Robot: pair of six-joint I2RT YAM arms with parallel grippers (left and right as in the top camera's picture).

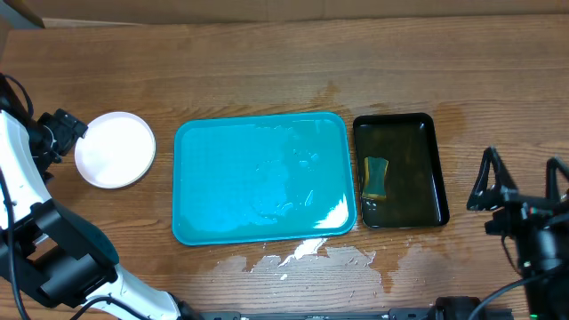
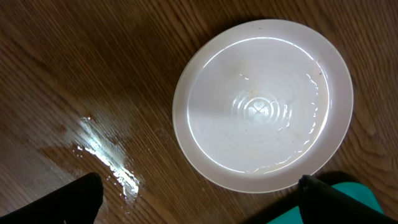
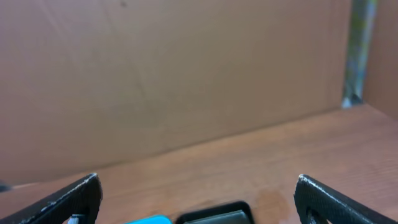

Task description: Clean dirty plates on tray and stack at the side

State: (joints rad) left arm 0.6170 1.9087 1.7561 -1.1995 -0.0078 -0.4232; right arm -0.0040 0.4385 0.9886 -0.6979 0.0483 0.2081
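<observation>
The turquoise tray [image 1: 262, 178] lies in the middle of the table, wet, with no plates on it. A white round plate [image 1: 115, 148] sits on the wood left of the tray. Any plates under it are hidden, and no pale yellow plate shows. My left gripper [image 1: 64, 133] is open and empty just left of the plate. In the left wrist view the plate [image 2: 264, 102] is wet and shiny beyond the open jaws [image 2: 199, 193], with a tray corner [image 2: 354, 190] at the lower right. My right gripper [image 1: 520, 182] is open and empty at the far right, its jaws [image 3: 199, 193] wide apart.
A narrow black tray [image 1: 400, 169] holding a yellow-green sponge [image 1: 377, 178] stands right of the turquoise tray. Water is spilled on the wood in front of the tray [image 1: 302, 253] and near the plate [image 2: 109, 162]. A cardboard wall rises at the back.
</observation>
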